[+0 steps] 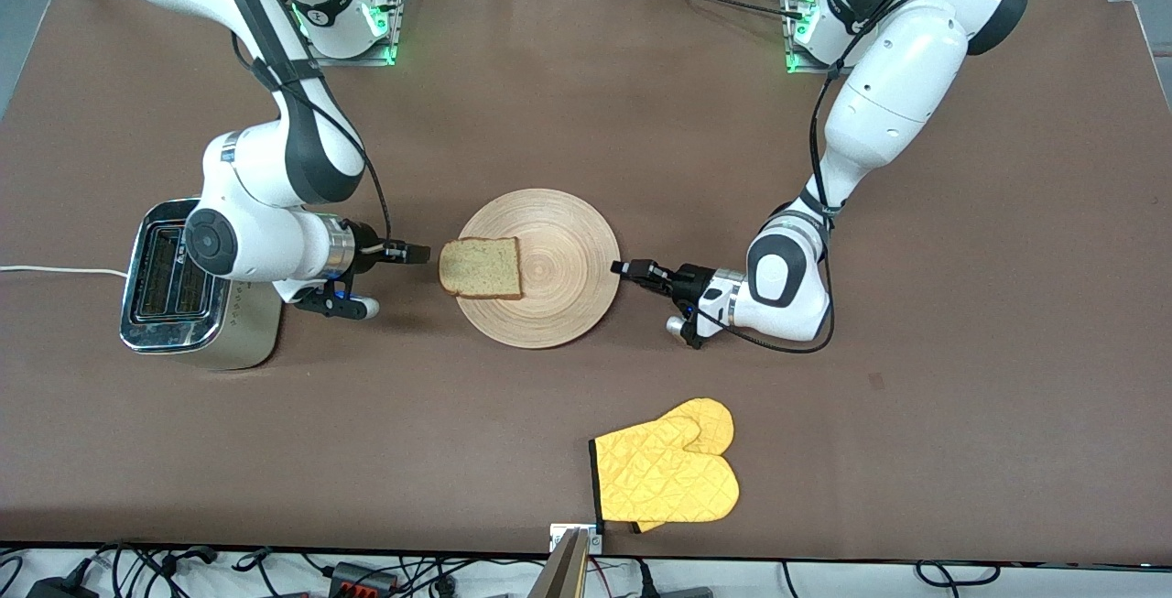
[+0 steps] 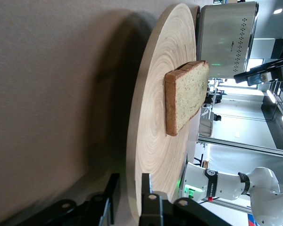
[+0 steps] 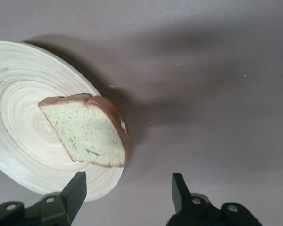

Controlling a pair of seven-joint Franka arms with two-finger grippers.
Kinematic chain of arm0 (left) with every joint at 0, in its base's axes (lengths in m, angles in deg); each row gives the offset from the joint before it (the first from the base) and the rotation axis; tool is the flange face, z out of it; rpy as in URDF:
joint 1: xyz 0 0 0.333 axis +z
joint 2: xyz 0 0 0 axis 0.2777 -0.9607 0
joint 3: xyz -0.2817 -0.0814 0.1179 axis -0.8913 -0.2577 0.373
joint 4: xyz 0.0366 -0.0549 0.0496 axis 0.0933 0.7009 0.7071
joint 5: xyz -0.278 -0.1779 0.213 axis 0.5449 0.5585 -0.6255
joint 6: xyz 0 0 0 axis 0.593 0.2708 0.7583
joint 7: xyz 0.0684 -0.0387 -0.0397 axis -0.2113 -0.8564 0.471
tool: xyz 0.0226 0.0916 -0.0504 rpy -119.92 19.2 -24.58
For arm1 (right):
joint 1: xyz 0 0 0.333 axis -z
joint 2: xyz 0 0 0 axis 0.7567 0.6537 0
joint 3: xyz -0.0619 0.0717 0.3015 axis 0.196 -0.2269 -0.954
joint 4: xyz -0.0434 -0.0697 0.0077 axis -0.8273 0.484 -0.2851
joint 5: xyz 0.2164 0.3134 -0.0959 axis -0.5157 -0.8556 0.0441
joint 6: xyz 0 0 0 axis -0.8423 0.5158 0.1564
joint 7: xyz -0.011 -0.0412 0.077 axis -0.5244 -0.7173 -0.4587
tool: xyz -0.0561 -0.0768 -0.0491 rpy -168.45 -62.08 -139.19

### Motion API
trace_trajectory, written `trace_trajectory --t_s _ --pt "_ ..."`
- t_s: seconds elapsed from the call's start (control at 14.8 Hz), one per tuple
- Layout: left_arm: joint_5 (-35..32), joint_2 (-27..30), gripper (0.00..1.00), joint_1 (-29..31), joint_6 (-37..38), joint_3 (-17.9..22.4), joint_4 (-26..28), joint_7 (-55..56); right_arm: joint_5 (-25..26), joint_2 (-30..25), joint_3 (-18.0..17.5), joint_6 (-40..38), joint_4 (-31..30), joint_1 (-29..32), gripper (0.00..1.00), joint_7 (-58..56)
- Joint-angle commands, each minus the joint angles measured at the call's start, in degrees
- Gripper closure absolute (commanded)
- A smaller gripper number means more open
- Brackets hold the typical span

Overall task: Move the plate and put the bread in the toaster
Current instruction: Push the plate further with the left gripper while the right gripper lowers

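Observation:
The light-wood plate (image 1: 558, 291) lies on the table's middle. The brown bread slice (image 1: 481, 268) lies flat on it, at the rim toward the right arm's end. The chrome toaster (image 1: 183, 282) stands at that end, partly hidden by the right arm. My left gripper (image 1: 621, 268) is open, with its fingers straddling the plate's rim (image 2: 137, 141), one above and one below, and a gap shows. My right gripper (image 1: 417, 253) is open and empty, well above the table between toaster and bread, a little short of the bread (image 3: 87, 134). The left wrist view shows the bread (image 2: 186, 96) and toaster (image 2: 226, 37).
A yellow oven mitt (image 1: 667, 472) lies nearer to the front camera than the plate, close to the table's edge. The toaster's white cord (image 1: 55, 270) runs off the table at the right arm's end.

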Motion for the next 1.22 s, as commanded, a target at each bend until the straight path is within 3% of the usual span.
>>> trace_trajectory --t_s 0.0,0.41,0.68,0.95,1.15 --pt "-2.71 0.15 0.63 2.57 1.56 0.62 -1.23 -0.81 -3.65 1.90 -0.04 1.38 0.33 -0.05 0.18 -1.59" --pt "-8.16 1.29 0.56 13.56 12.97 0.62 -2.63 -0.98 -13.76 6.20 0.05 1.30 0.42 1.26 0.18 -16.08" --pt "-17.46 3.84 0.56 20.33 20.61 0.53 -4.65 0.16 -17.98 8.23 0.05 1.30 0.51 1.79 0.18 -23.48" --pt "-26.87 5.95 0.67 26.49 29.05 0.53 -9.65 2.52 -19.57 9.37 0.05 1.39 1.04 1.79 0.21 -23.75" --pt "-36.51 9.20 0.78 28.34 37.41 0.62 -14.13 13.23 -19.66 10.25 0.05 1.74 1.65 1.79 0.21 -23.66"
